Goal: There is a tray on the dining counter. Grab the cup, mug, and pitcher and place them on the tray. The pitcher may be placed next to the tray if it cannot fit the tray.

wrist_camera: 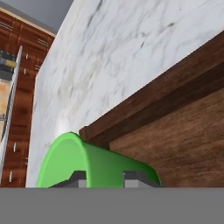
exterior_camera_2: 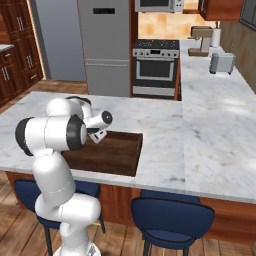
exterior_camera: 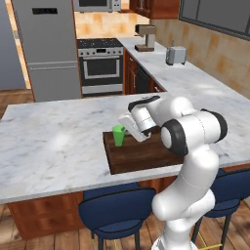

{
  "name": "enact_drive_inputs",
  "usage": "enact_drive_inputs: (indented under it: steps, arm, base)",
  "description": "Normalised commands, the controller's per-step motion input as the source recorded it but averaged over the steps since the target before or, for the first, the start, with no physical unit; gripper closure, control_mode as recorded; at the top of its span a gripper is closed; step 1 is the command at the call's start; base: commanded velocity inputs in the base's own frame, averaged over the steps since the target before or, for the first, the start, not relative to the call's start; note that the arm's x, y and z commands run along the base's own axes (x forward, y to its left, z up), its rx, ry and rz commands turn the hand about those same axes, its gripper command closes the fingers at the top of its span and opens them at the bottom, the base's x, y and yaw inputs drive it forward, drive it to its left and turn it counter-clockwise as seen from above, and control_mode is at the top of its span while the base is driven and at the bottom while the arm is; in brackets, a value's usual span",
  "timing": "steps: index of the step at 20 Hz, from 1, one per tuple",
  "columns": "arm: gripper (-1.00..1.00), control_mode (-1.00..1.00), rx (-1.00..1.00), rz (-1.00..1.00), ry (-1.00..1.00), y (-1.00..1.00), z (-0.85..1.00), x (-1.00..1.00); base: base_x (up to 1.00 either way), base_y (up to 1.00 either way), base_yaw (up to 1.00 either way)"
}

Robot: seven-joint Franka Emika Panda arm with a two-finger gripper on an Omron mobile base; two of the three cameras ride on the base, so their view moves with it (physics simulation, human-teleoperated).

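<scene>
Claw (exterior_camera: 125, 131) fingers (wrist_camera: 78, 178) sit clamped on either side of the green cup (exterior_camera: 118, 135), holding it upright over the far-left corner of the tray (exterior_camera: 141, 155). Beneath and beyond the claw lies the dining counter (exterior_camera: 53, 141).

The bright green tapered cup (exterior_camera: 118, 135) stood at the left end of the dark brown wooden tray (exterior_camera: 141, 156), with the two-finger gripper (wrist_camera: 103, 178) closed around it. The rest of the tray floor lay bare. The white-grey marble dining counter (exterior_camera: 49, 146) stretched open to the left.
</scene>
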Motion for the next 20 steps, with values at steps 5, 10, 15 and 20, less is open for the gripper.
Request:
enact_drive_inputs:
  steps: [5,10,15,20]
  arm:
    - [1.0,-1.0,0.0,0.0,0.0,0.01,-0.31,0.0]
    - [1.0,-1.0,0.0,0.0,0.0,0.0,0.0,0.0]
    - [1.0,-1.0,0.0,0.0,0.0,0.0,0.0,0.0]
    - [-1.0,-1.0,0.0,0.0,0.0,0.0,0.0,0.0]
  base:
    - [0.0,0.0,0.0]
    - [0.0,0.0,0.0]
    - [0.0,0.0,0.0]
    - [0.0,0.0,0.0]
